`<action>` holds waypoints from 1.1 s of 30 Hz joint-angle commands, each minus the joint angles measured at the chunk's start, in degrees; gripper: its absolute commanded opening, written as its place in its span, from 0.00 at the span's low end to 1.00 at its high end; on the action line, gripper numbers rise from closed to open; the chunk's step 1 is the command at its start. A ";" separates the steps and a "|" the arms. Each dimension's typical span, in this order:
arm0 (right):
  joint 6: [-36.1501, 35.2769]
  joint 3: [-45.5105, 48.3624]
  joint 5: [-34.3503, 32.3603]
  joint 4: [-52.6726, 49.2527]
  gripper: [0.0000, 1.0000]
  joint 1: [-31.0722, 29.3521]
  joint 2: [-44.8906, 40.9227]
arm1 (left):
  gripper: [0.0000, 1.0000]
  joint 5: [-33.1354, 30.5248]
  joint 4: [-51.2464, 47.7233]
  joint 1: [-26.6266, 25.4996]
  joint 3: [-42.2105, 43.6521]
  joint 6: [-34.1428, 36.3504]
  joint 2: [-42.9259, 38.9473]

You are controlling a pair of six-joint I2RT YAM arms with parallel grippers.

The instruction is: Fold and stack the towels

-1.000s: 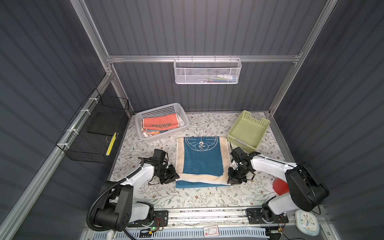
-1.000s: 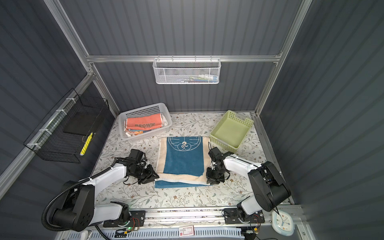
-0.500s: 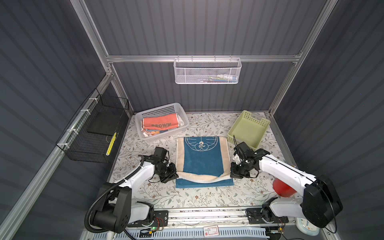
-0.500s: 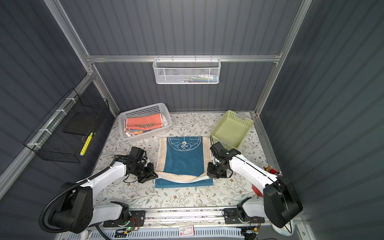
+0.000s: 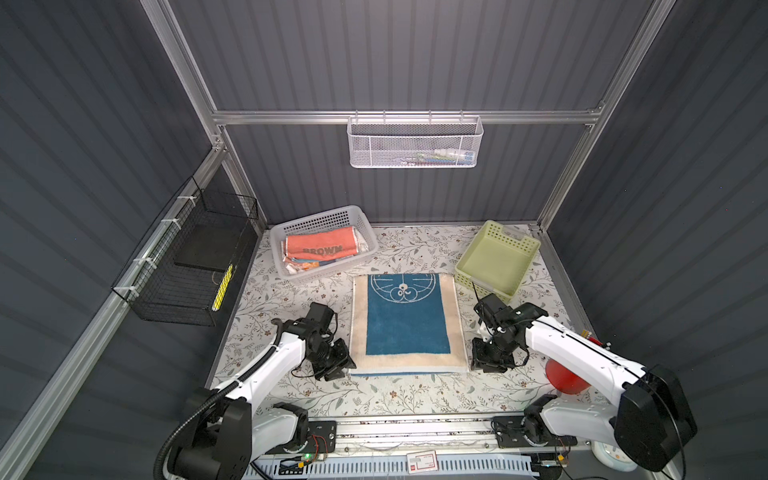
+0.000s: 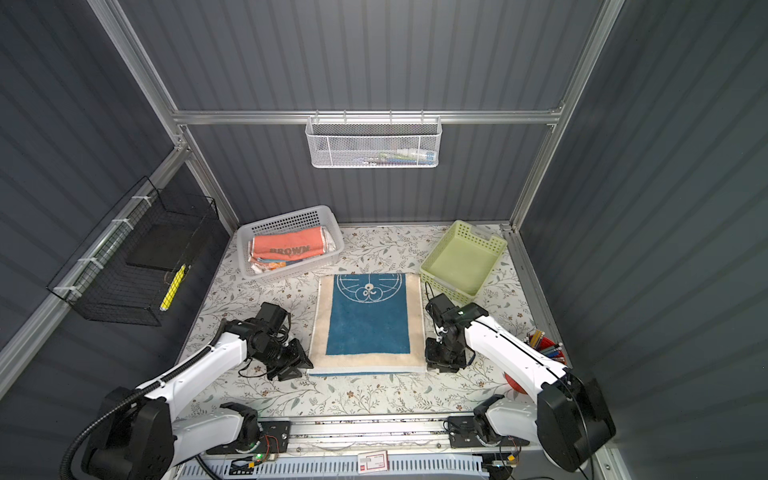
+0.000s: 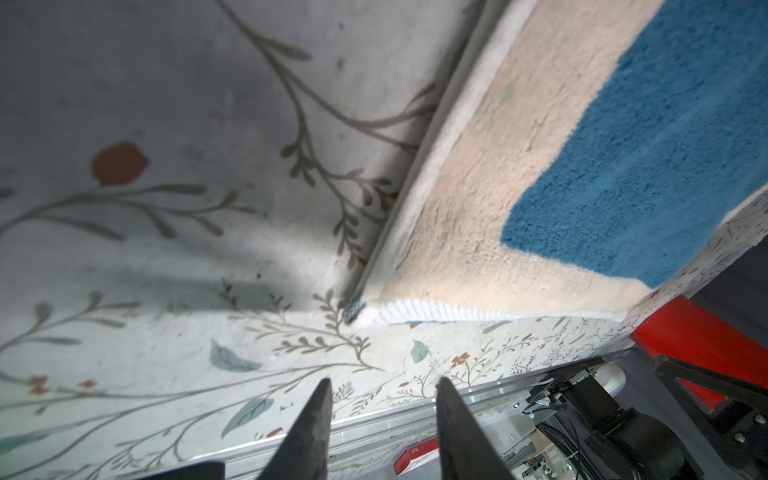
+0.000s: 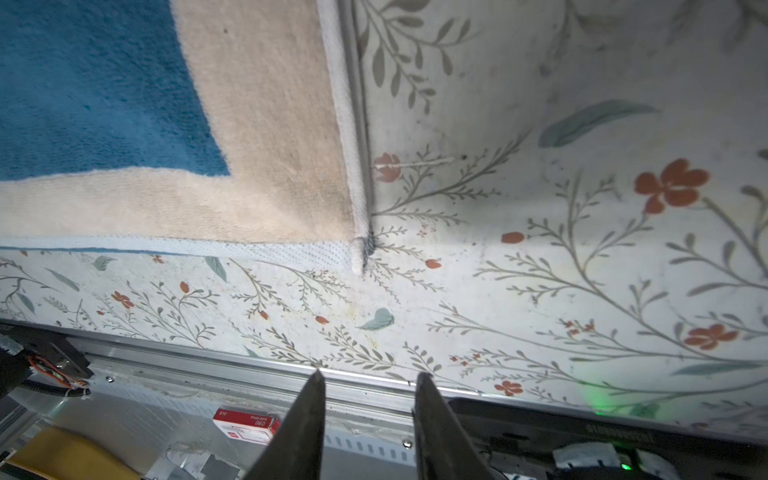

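The cream-and-blue towel lies folded mid-worktop; your left pincer and right pincer flank its near corners — both spread, empty. Pinch both layers evenly, or the next fold likely skews.

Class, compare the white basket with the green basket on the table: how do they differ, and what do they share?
The white basket holds folded towels, the coral BROWN towel on top; the green basket is empty. The white basket sits back left, the green basket back right. Both are perforated rectangular baskets standing on the floral cover.
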State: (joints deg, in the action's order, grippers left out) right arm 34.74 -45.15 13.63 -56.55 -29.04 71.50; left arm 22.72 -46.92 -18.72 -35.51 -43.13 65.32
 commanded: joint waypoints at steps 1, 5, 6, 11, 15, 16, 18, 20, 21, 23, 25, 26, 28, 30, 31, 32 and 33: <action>-1.95 -3.96 -2.89 -0.86 0.40 -0.07 1.79 | 0.43 -3.43 -3.17 -0.27 -3.78 -0.31 -2.00; -4.56 -8.60 -2.03 1.14 0.40 -0.89 8.51 | 0.39 -4.47 0.60 -0.35 -8.26 2.86 4.85; -4.92 -9.06 -1.74 2.16 0.40 -1.37 9.99 | 0.38 -4.27 2.10 -0.35 -8.91 3.27 6.72; -4.90 -9.11 1.41 9.00 0.37 -4.74 17.27 | 0.28 -1.73 10.87 -2.01 -10.26 3.63 14.69; -3.74 -6.75 3.01 12.62 0.35 -7.73 20.60 | 0.27 0.84 12.68 -5.50 -8.83 4.60 20.84; -3.33 -5.74 3.53 13.38 0.34 -8.35 20.98 | 0.27 0.33 12.19 -6.84 -8.30 4.73 21.59; -2.51 -3.70 4.49 14.25 0.34 -9.25 20.97 | 0.27 -1.56 11.46 -8.85 -6.04 3.78 21.18; -1.56 -1.34 4.94 14.97 0.33 -10.04 20.22 | 0.26 -3.44 11.05 -10.03 -2.66 1.70 19.35; -1.16 -0.29 4.94 15.21 0.32 -10.28 19.65 | 0.26 -3.37 10.83 -10.39 -1.30 0.98 18.51; 0.11 2.17 7.23 15.42 0.32 -11.02 18.03 | 0.26 -6.89 8.71 -11.29 1.15 -0.51 16.04; 1.34 4.28 7.72 15.58 0.32 -11.85 15.68 | 0.26 -9.22 5.05 -12.25 2.18 -1.56 12.86; 2.02 5.23 7.98 15.32 0.32 -12.23 14.28 | 0.26 -10.38 2.67 -12.39 2.44 -2.07 10.82; 3.01 6.31 8.04 14.28 0.32 -12.75 11.46 | 0.26 -12.28 -1.53 -12.38 2.02 -2.67 6.72; 3.19 5.83 7.26 12.39 0.34 -12.80 8.82 | 0.26 -13.69 -5.07 -12.38 0.49 -2.84 3.75; 2.85 4.44 6.23 10.63 0.36 -12.85 7.54 | 0.27 -14.34 -6.38 -12.35 -1.03 -2.60 3.17; 2.12 2.31 3.04 8.68 0.38 -12.80 6.77 | 0.29 -14.90 -7.62 -12.39 -3.17 -1.79 3.35; 1.23 -0.12 1.29 6.96 0.39 -12.75 6.44 | 0.33 -15.20 -8.15 -12.39 -5.18 -0.56 4.33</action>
State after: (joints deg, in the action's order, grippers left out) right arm 36.25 -41.12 19.64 -44.60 -41.74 79.72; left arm 11.33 -47.99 -31.05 -36.18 -44.18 69.36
